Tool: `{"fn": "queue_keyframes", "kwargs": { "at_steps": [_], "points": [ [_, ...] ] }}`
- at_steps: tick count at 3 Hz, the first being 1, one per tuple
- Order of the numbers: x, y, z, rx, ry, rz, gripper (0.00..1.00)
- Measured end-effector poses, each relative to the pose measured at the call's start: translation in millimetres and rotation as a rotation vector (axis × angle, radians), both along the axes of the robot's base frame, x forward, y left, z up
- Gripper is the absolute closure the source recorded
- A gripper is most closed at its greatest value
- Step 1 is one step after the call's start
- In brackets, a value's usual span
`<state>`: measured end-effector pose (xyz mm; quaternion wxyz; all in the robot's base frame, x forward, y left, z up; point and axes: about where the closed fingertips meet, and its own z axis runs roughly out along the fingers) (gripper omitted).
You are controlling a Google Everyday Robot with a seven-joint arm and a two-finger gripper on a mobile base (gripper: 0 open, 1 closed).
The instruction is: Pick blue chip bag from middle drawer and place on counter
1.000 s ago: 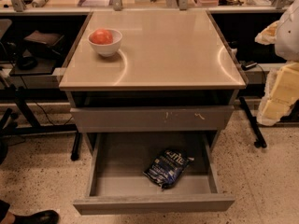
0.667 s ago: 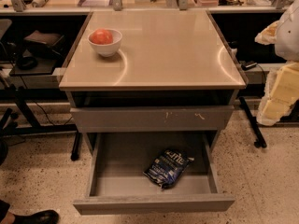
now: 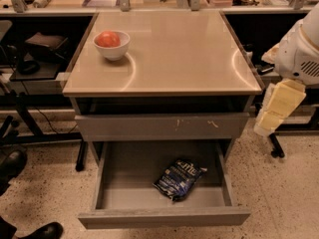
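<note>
The blue chip bag (image 3: 179, 178) lies crinkled on the floor of the open middle drawer (image 3: 164, 217), right of centre and near the front. The beige counter (image 3: 169, 49) tops the grey cabinet above it. My gripper (image 3: 264, 126), pale yellow on a white arm, hangs at the right edge of the camera view. It is beside the cabinet's right front corner, higher than the counter top. It holds nothing and is well above and right of the bag.
A white bowl (image 3: 111, 45) with a red-orange fruit stands on the counter's back left. A grey front panel with pale scuffs (image 3: 162, 127) sits above the open drawer. Dark shoes (image 3: 30, 230) and chair legs (image 3: 79, 158) are at the left. Cluttered shelves run behind.
My arm and gripper have shifted slightly left, toward the cabinet's right side. The bag, drawer and bowl have not moved.
</note>
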<state>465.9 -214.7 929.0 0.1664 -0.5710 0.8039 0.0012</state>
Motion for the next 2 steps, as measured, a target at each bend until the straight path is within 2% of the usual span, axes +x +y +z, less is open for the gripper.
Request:
{"fn": "queue_keyframes", "kwargs": {
  "at_steps": [2],
  "points": [
    [0.3,1.9,-1.7,0.005,-0.001,0.0,0.0]
  ]
}}
